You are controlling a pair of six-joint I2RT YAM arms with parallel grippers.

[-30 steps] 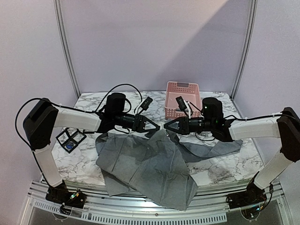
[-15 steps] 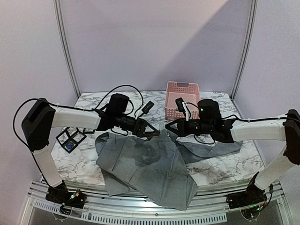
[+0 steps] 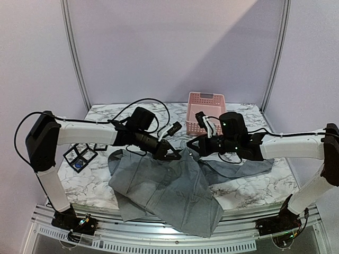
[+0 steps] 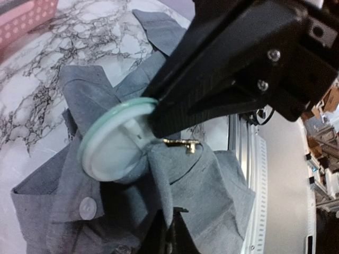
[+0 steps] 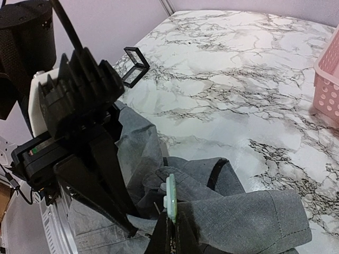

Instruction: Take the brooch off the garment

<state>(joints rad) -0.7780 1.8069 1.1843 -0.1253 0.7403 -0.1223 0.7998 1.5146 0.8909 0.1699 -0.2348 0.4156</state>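
1. Counter (image 3: 90, 185) of veined white marble carries everything, and two arms reach in from either side to meet over its middle.
2. Garment (image 3: 164, 190), plain grey, lies rumpled across the front of the counter, its lower edge hanging over the near side.
3. Basket (image 3: 205, 100), pink, stands at the back behind the right arm.
4. Left fingers (image 5: 108, 180) are pinched together on a raised fold of the garment just under the brooch.
5. Right fingers (image 4: 212, 90) are closed on the brooch's rim from the opposite side.
6. Box (image 3: 79, 157), small and black-framed, sits left of the garment.
7. Brooch (image 4: 116, 143), a pale green-rimmed disc, sits on bunched cloth at the garment's upper middle, with its thin gold pin (image 4: 180, 143) alongside.
8. Button (image 4: 87, 208), white, lies on the cloth near the brooch.
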